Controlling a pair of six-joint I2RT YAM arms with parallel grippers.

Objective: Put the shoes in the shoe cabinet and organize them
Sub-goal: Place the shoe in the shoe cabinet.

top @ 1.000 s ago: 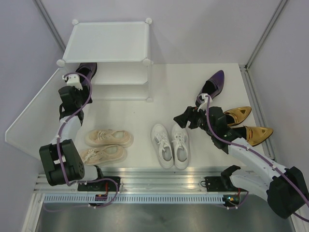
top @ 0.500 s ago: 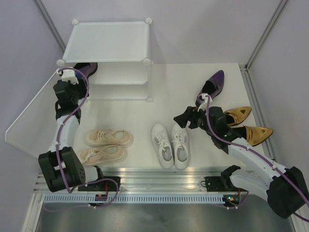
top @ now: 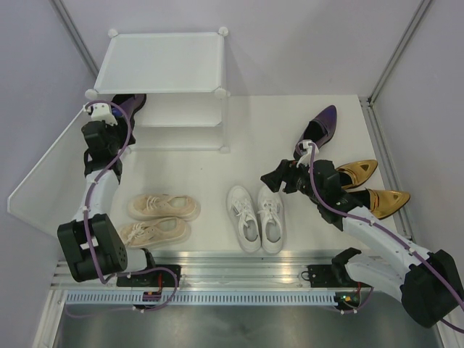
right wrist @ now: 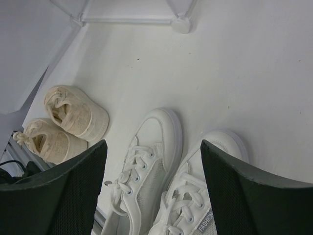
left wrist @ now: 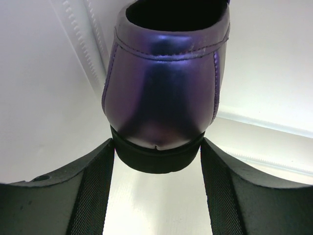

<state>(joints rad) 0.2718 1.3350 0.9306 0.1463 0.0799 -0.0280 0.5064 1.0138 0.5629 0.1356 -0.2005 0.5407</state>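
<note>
One glossy purple loafer (top: 133,102) is held in the upper left of the white shoe cabinet (top: 163,61). Its heel (left wrist: 164,88) fills the left wrist view. My left gripper (top: 113,109) (left wrist: 157,147) is closed on the loafer, its fingertips clamping the black heel sole. The other purple loafer (top: 319,129) lies on the table at the right, beside two gold heels (top: 359,172). My right gripper (top: 272,177) (right wrist: 153,144) hangs open above the white sneakers (top: 254,217) (right wrist: 146,166). The beige sneakers (top: 163,206) (right wrist: 76,115) lie at front left.
The cabinet's door panel (top: 51,167) lies swung out flat to the left, under the left arm. A round corner connector (right wrist: 182,24) marks the cabinet's front right foot. Metal rails (top: 232,272) run along the near edge.
The left arm has risen a little at the cabinet opening; the purple loafer has risen with it. The right arm has not moved.
</note>
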